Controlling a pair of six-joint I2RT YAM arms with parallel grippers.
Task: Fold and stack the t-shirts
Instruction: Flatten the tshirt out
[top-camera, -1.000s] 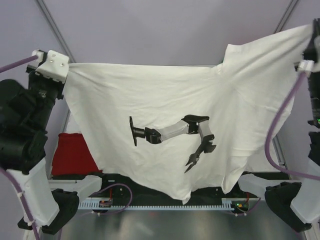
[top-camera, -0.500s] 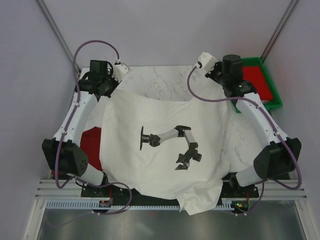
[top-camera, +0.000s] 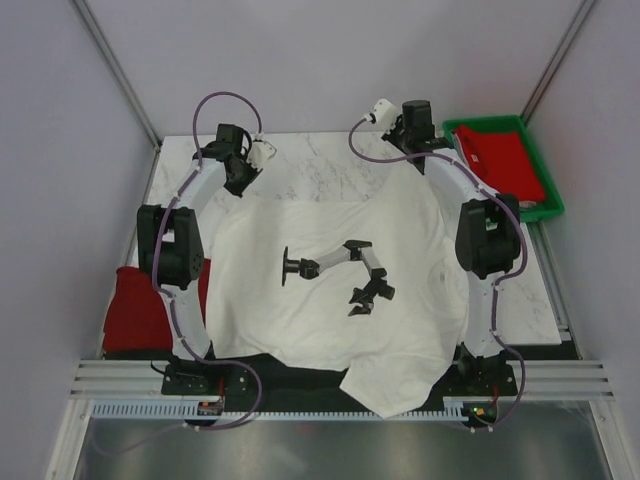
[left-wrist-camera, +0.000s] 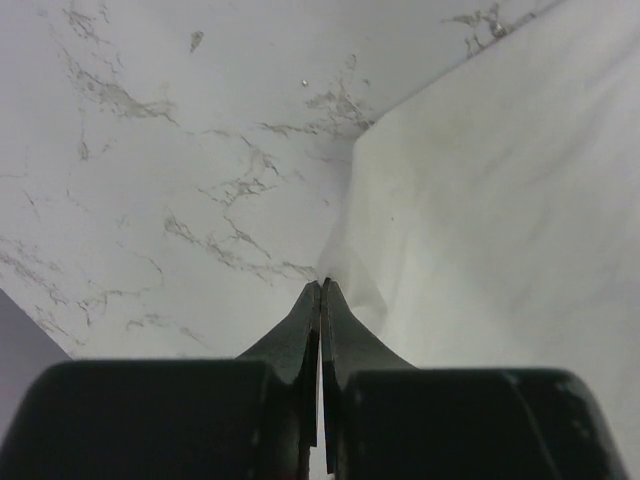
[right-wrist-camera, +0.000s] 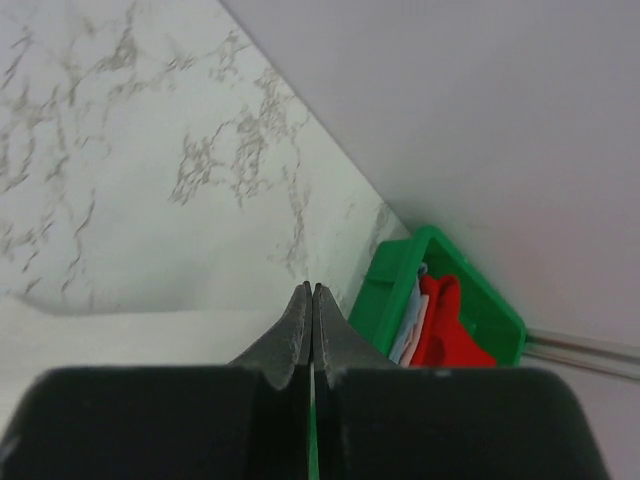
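Matt cloth t-shirt (top-camera: 320, 330), marbled tabletop (top-camera: 310, 165)

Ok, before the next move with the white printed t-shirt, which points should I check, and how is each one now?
1. The white cloth t-shirt with black print lies spread print-up on the marble table: ok.
2. Whole shirt on the table: not ok, its near hem hangs over the edge.
3. The left end effector is shut at the shirt's far corner; cloth pinched: cannot tell.
4. The right end effector is shut; cloth pinched: cannot tell.
5. The green plastic tray is apart from the shirt: ok.
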